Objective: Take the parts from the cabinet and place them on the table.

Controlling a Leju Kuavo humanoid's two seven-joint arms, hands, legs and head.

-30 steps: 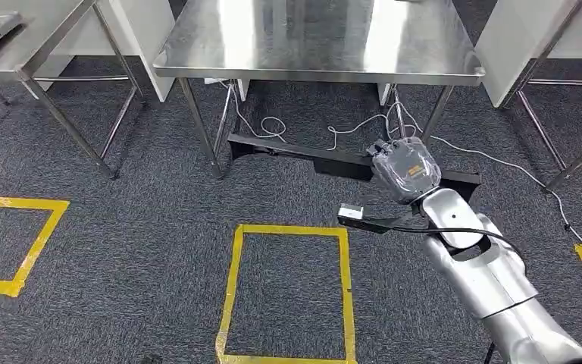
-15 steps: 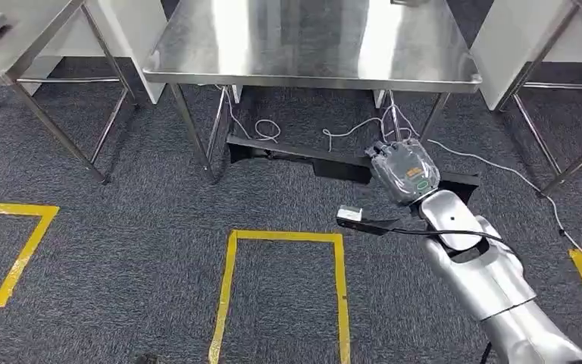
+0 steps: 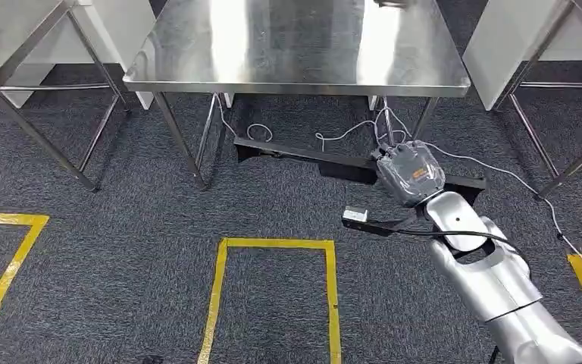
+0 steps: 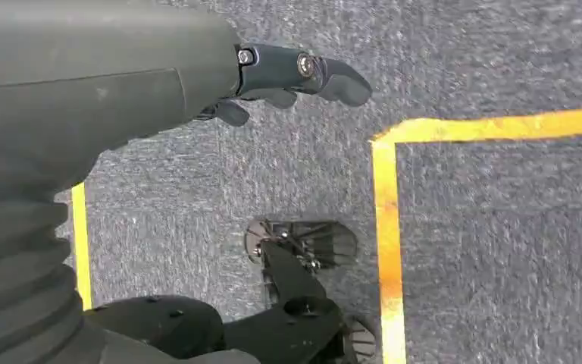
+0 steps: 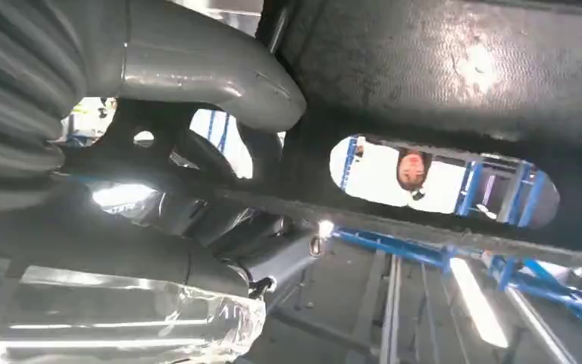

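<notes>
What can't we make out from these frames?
- Long black part: where the right hand grips it is covered by the hand's back in the head view.
- Steel table: far side cut off by the head view's top edge.
- Left hand: partly hidden by its grey cover in the left wrist view.

Right hand (image 3: 411,173) grip: fingers hidden behind its back cover.
Table (image 3: 303,72): far side cut off at 12 o'clock.
Object (image 3: 389,3) on table: cropped, unidentifiable.

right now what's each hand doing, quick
Left hand: hangs over the carpet, fingers apart, holding nothing.
Right hand: grips the long black part.
</notes>
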